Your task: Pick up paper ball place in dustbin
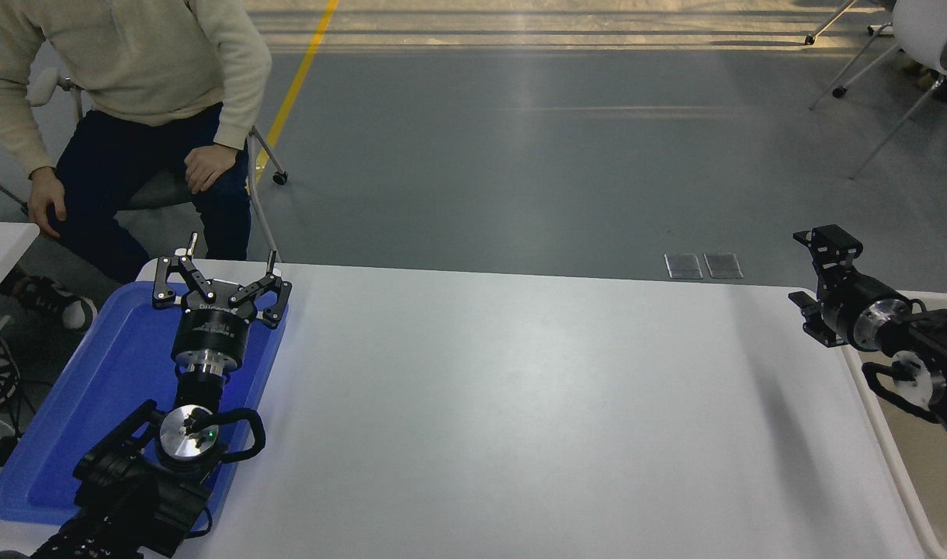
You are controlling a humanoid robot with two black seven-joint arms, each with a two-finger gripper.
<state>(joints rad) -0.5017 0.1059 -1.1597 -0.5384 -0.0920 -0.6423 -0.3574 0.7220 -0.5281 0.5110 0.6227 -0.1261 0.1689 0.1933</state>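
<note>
The paper ball shows nowhere in the head view. The dustbin (889, 456) is a cream bin at the table's right edge, mostly cut off by the picture's border and partly covered by my right arm. My right gripper (813, 284) hovers over the table's far right corner, just left of the bin's rim. It is open, its fingers spread, and nothing is between them. My left gripper (219, 268) stays parked over the blue tray at the lower left, open and holding nothing.
A flat blue tray (70, 419) lies along the table's left edge under my left arm. A person (132, 70) in a cream sweater sits on a chair beyond the far left corner. The white table (504, 404) spans the middle.
</note>
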